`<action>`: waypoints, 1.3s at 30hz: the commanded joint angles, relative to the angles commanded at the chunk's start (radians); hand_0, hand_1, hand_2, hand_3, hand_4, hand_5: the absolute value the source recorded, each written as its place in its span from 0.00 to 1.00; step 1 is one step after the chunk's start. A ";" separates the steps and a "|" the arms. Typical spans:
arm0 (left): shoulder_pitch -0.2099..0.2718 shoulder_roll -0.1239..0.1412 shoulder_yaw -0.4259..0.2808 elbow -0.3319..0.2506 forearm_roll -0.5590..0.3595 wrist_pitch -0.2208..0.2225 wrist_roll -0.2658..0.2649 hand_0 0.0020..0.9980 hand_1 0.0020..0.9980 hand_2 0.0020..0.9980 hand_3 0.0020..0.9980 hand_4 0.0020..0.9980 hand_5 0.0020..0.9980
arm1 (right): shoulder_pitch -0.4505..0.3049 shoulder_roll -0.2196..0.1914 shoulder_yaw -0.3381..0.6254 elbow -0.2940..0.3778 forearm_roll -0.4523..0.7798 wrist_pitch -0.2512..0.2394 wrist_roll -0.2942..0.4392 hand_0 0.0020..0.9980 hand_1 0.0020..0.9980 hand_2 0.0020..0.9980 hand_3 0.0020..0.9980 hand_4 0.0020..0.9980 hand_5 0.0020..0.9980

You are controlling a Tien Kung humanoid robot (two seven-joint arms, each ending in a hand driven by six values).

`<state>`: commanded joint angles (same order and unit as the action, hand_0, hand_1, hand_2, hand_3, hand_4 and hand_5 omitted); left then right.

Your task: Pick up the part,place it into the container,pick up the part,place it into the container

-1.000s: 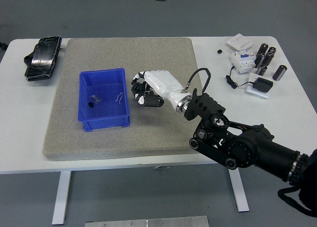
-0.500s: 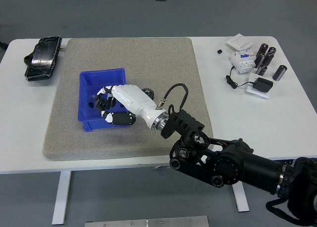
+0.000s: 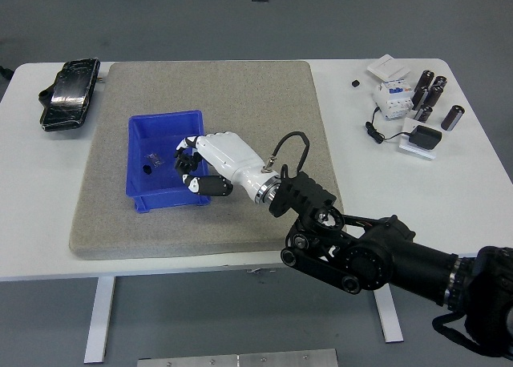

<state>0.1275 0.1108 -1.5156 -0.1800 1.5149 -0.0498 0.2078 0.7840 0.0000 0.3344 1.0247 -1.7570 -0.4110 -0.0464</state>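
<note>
A blue container [image 3: 164, 131] stands on the left half of the grey mat [image 3: 240, 86]. Inside it lie a small black part [image 3: 147, 169] and a small clear piece [image 3: 155, 158]. My right hand [image 3: 192, 165], white with black fingertips, hangs over the container's right side, its wrist crossing the right wall. The fingers [image 3: 186, 155] are loosely curled and I see nothing between them. The hand hides the container's right inner corner and the mat just behind the wrist. The left arm is out of view.
A black pouch [image 3: 68, 94] lies at the table's far left. At the back right sit a white breaker unit [image 3: 391, 98], several black cylinders [image 3: 429, 94], a white box [image 3: 387, 66] and a black charger with cable [image 3: 421, 136].
My right hand swung left from the mat's middle to over the container, then drew back slightly right and up. A black gear showed beside the wrist half a second ago; the hand hides that spot now.
</note>
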 joint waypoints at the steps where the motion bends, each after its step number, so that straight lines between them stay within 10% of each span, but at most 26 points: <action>1: 0.000 0.000 0.000 0.000 0.000 0.000 0.000 0.67 0.65 0.64 0.57 0.70 0.52 | 0.001 0.000 -0.002 -0.002 -0.003 0.001 -0.002 0.65 0.62 0.60 0.68 0.44 0.31; 16: -0.004 0.000 -0.002 0.000 0.003 -0.001 0.000 0.67 0.65 0.64 0.57 0.71 0.52 | 0.010 0.000 -0.016 -0.041 -0.027 0.038 -0.036 0.87 0.79 0.78 0.72 0.65 0.46; 32: -0.004 0.000 -0.007 0.000 0.008 -0.001 0.000 0.67 0.65 0.64 0.57 0.71 0.52 | 0.022 0.000 0.062 -0.049 0.015 0.020 -0.021 0.89 0.80 0.80 0.77 0.73 0.50; 39: -0.007 0.002 -0.009 0.000 0.011 -0.002 -0.001 0.67 0.65 0.64 0.57 0.71 0.52 | 0.084 0.000 0.122 -0.173 0.031 0.040 -0.024 0.85 0.77 0.77 0.75 0.74 0.53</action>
<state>0.1201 0.1126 -1.5242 -0.1800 1.5258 -0.0513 0.2071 0.8679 0.0000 0.4559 0.8520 -1.7258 -0.3706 -0.0708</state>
